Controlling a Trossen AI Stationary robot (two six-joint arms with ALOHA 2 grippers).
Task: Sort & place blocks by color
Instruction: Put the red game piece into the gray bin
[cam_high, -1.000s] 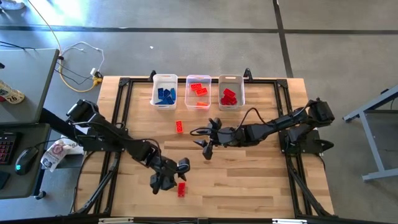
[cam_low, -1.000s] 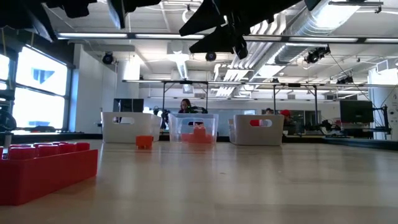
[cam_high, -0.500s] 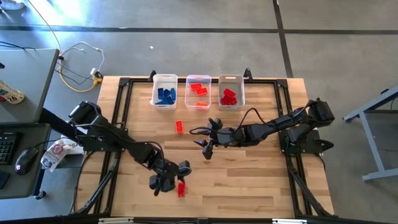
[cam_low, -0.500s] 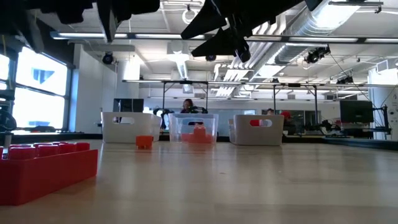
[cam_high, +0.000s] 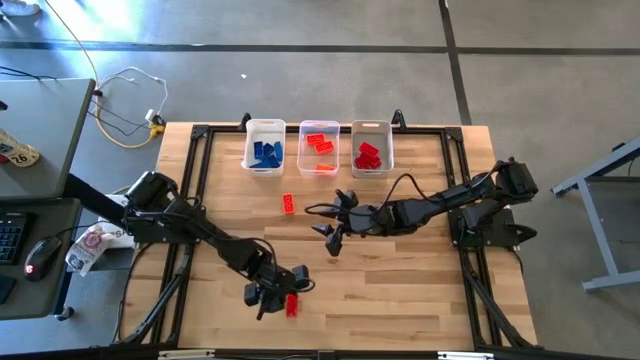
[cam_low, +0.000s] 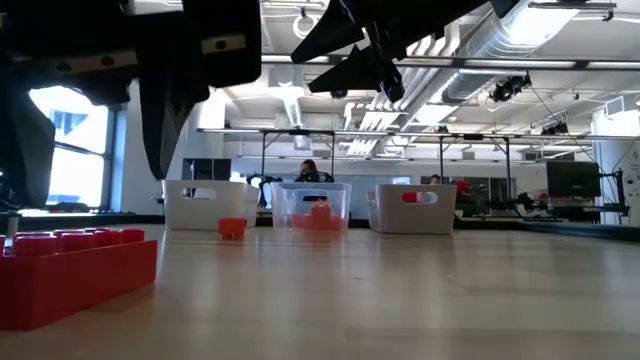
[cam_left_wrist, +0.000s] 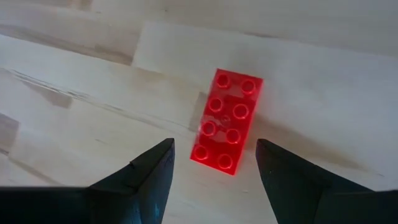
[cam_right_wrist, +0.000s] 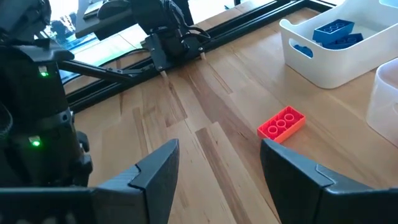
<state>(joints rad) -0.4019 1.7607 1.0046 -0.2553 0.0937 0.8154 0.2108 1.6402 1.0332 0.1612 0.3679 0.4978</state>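
A red block (cam_left_wrist: 227, 121) lies flat on the table near the front edge, studs up, also in the high view (cam_high: 292, 305) and the low view (cam_low: 75, 275). My left gripper (cam_left_wrist: 214, 145) hangs open just above it, one finger on either side of its near end, touching nothing. An orange block (cam_high: 288, 204) lies flat in front of the bins and shows in the right wrist view (cam_right_wrist: 282, 123). My right gripper (cam_high: 333, 238) hovers open over the table's middle, holding nothing.
Three small bins stand in a row at the far edge: the left one (cam_high: 265, 146) holds blue blocks, the middle one (cam_high: 319, 146) orange, the right one (cam_high: 371, 148) red. The loose orange block lies between the bins and both grippers. A black frame (cam_high: 190, 200) borders the table.
My left gripper has come down toward the red block near the table's front edge, its fingers still apart. The block has not moved.
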